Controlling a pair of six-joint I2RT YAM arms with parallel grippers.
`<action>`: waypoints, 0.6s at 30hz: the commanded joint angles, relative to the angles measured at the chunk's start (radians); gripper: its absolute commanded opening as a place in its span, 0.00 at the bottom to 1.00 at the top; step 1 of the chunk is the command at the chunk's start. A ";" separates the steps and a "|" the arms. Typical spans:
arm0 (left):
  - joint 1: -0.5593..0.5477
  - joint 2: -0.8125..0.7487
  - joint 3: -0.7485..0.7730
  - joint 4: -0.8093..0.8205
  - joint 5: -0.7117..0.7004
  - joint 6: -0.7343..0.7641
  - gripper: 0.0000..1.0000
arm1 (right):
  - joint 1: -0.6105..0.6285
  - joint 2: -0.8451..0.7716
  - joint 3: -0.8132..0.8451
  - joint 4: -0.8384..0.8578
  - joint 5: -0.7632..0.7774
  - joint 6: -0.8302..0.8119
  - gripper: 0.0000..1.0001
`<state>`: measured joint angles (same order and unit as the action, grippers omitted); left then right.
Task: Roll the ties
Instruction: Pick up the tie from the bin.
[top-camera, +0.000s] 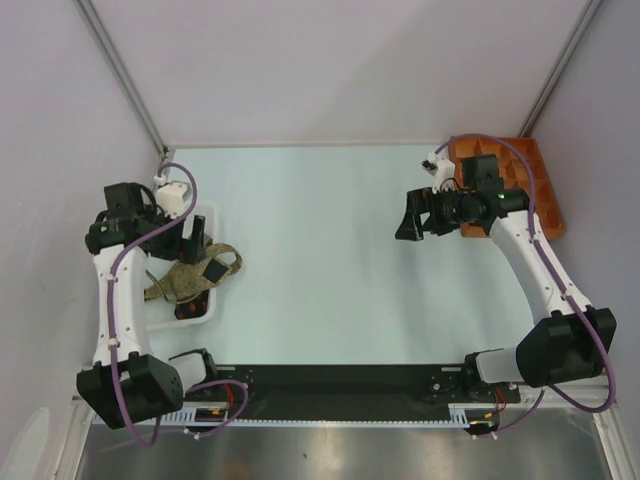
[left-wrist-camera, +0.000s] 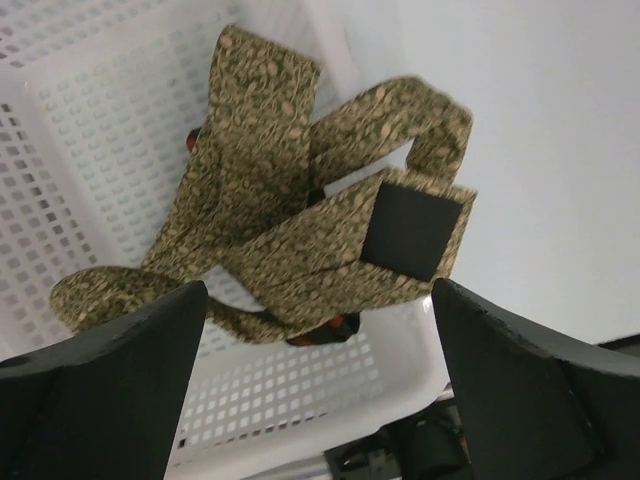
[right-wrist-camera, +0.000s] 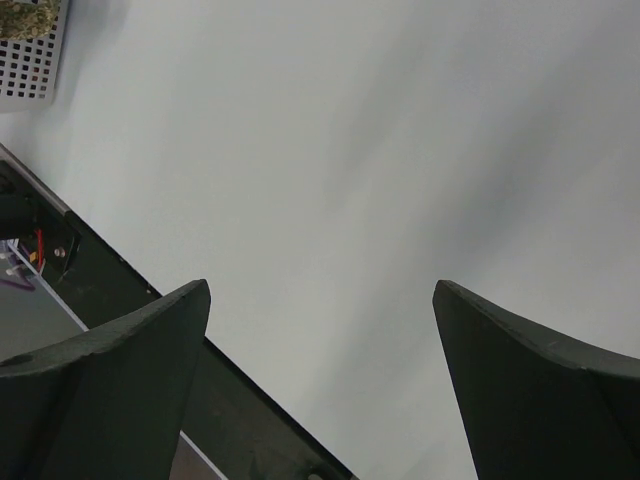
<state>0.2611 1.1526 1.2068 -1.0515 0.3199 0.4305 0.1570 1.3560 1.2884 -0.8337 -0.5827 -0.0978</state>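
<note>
Olive-tan tie sits bunched in the white mesh basket at the table's left side, loosely folded over itself, not rolled. Speckled pattern is clear in the left wrist view. 1 end is flipped up and shows its dark lining patch, right at the basket's rim. 1 loop of the tie spills over the rim on the table-center side, seen in both the top and left wrist views. A small red/dark bit peeks out from under the tie inside the basket, can't tell what it is. No 2nd tie that I can make out.

Left gripper is over the basket, well above the tie, pointing down at it. Jaws are spread wide w/ 1 finger on either side of the fabric pile. No contact visible, nothing pinched.

Right gripper is on the far right, well apart from tie and basket, just beside the orange tray in the back-right corner. Jaws are spread wide too, w/ only bare table between them, holding nothing. Its wrist cam catches the basket corner at top left w/ a scrap of tie, and the black rail along the near edge.
</note>
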 joint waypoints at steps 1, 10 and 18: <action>0.136 0.007 0.046 -0.135 0.105 0.243 0.99 | 0.050 0.029 0.069 0.001 -0.022 0.003 1.00; 0.254 -0.117 -0.188 -0.167 0.057 0.697 0.99 | 0.093 0.048 0.068 0.018 -0.012 0.010 1.00; 0.227 -0.103 -0.338 0.060 0.136 0.636 1.00 | 0.087 0.084 0.100 -0.007 -0.022 0.004 1.00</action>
<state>0.5014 1.0569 0.9291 -1.1557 0.3954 1.0500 0.2466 1.4246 1.3262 -0.8341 -0.5888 -0.0967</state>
